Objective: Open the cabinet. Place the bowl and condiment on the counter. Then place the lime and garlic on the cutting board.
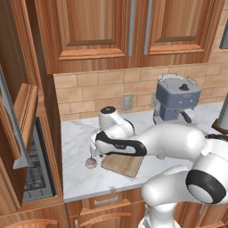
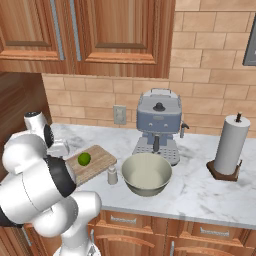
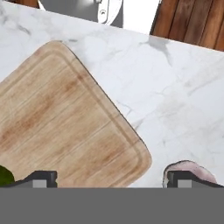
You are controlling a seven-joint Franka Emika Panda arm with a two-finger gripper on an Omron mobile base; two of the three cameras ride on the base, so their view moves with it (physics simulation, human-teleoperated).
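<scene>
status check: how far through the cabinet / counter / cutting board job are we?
Done: the bowl and condiment stand on the counter, and the lime lies on the cutting board.

In hand: nothing held. The open pincer hangs low by the garlic, which lies on the marble beside the board's corner.

Left: garlic onto the board.
</scene>
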